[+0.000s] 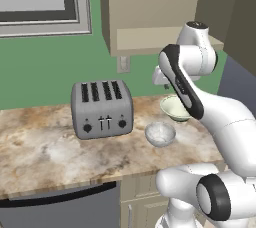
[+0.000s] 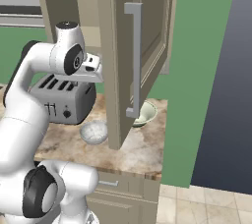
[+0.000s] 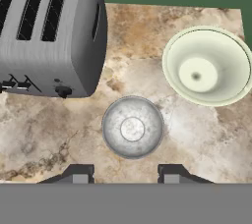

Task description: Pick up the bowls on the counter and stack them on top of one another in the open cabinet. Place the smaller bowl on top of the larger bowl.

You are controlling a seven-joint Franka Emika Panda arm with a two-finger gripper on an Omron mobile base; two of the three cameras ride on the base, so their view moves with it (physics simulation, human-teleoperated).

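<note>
- both bowls sit on the counter, nothing stacked yet, so i'd say the task hasn't really started.
- gripper hangs high above the counter looking straight down. in the hand view its two fingertips stand apart with nothing between them, so it's released and empty.
- the smaller bowl, the grey mottled one, sits just off the fingertips at 12 o'clock in the hand view, pretty much centred between them. it's round, so no long axis to worry about and no wrist roll needed for it.
- the larger bowl, pale green-cream, is off at about 1 to 2 o'clock from the gripper, near the counter's end, close to the smaller one but not touching.
- the toaster sits at roughly 10 o'clock, just beside the smaller bowl, so a rim grab on that side could get tight.
- the open cabinet hangs on the wall above the bowls, shelf bare as far as i can see. in the right base view its door stands swung out in front of the bowls.
- my guess: the larger bowl has to go up first, so the hand needs to shift toward 1 to 2 o'clock before dropping, even though it's lined up closer to the small one right now.
</note>
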